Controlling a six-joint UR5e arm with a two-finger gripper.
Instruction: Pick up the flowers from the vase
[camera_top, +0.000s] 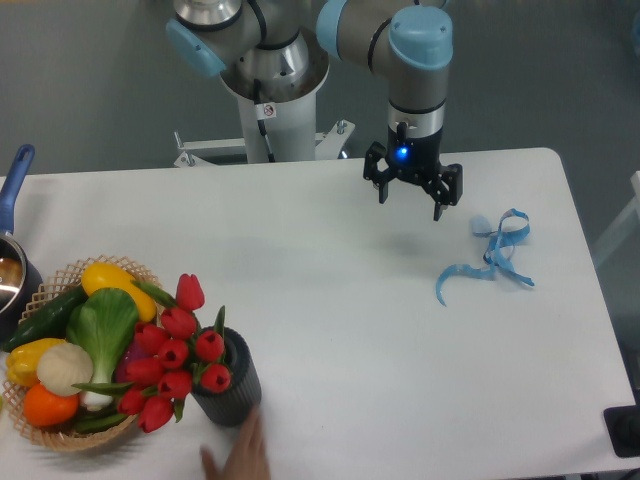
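**Gripper open above table, flowers in vase**

The gripper (411, 203) is hanging above the white table (330, 330) near its far edge, fingers spread apart and holding nothing. To its right, a blue ribbon (490, 258) is lying loose on the tabletop. Well apart, at the near left, the flowers (175, 360) are sitting in the vase (228, 385), their red buds leaning left over the wicker basket (60, 435) of vegetables. The vase is standing upright, just beside the basket. A person's hand (240, 455) is reaching in at the near edge, just below the vase.
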